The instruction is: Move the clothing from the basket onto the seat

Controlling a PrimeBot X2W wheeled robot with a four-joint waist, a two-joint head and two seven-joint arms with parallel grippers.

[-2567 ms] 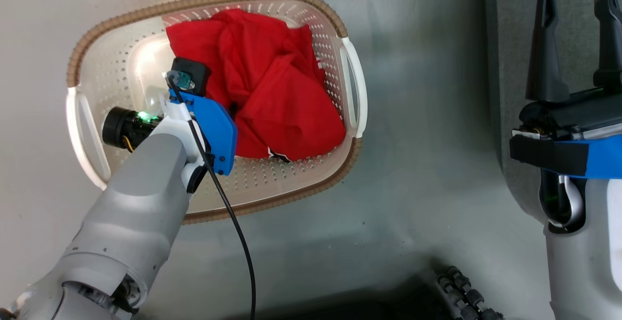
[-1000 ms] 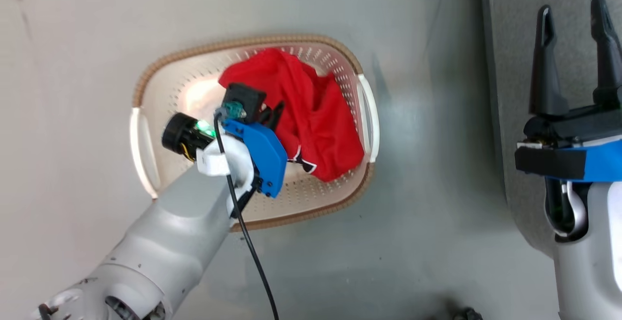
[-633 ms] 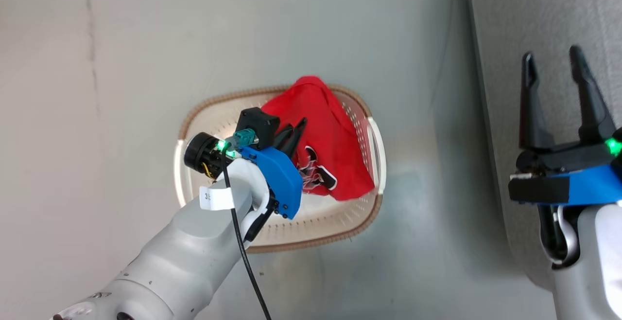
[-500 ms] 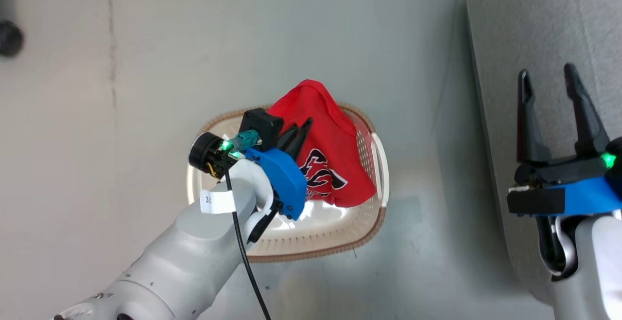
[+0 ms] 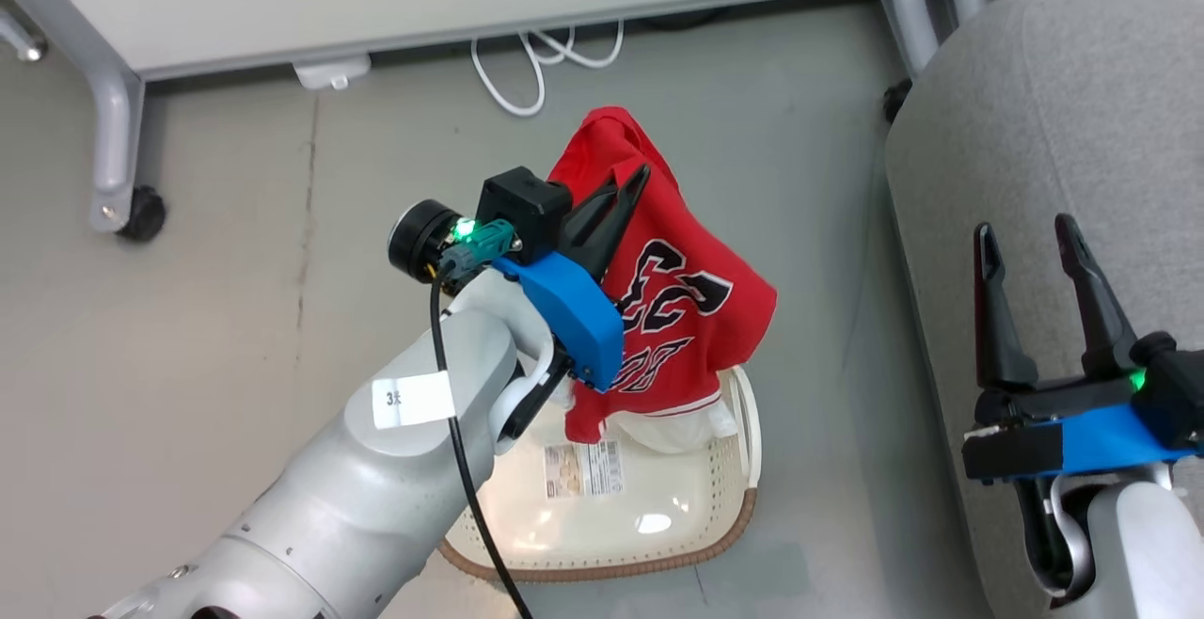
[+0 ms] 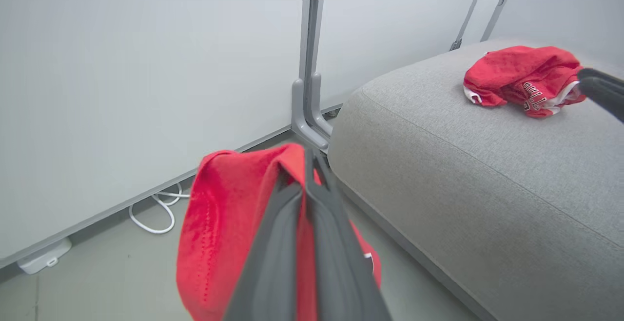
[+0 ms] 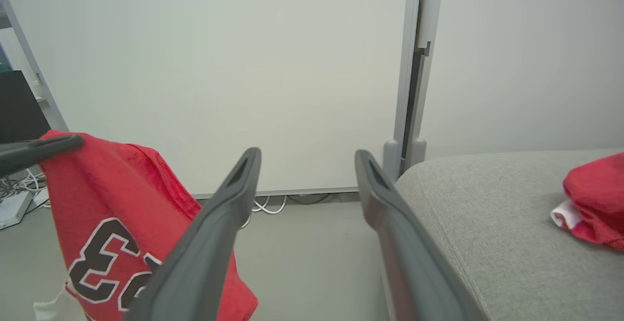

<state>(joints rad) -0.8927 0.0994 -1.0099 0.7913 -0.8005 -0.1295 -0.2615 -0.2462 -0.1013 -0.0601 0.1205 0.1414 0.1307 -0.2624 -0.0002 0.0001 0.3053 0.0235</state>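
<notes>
Roughly halfway: one crumpled red garment [image 6: 524, 79] lies on the light grey upholstered seat [image 5: 1053, 111]. The left end effector [image 5: 638, 177] pinches the red numbered jersey [image 5: 696, 309], which hangs above the cream perforated basket [image 5: 743, 468]. The right end effector [image 5: 1023, 229] gapes wide and empty.

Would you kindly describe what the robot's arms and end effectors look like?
The left forearm and right forearm are smooth pale grey shells. The left end effector and right end effector each have two long, tapered dark fingers, a bright blue bracket and a small green light. The left arm also carries a loose black cable, a white label and a black cylindrical module.
</notes>
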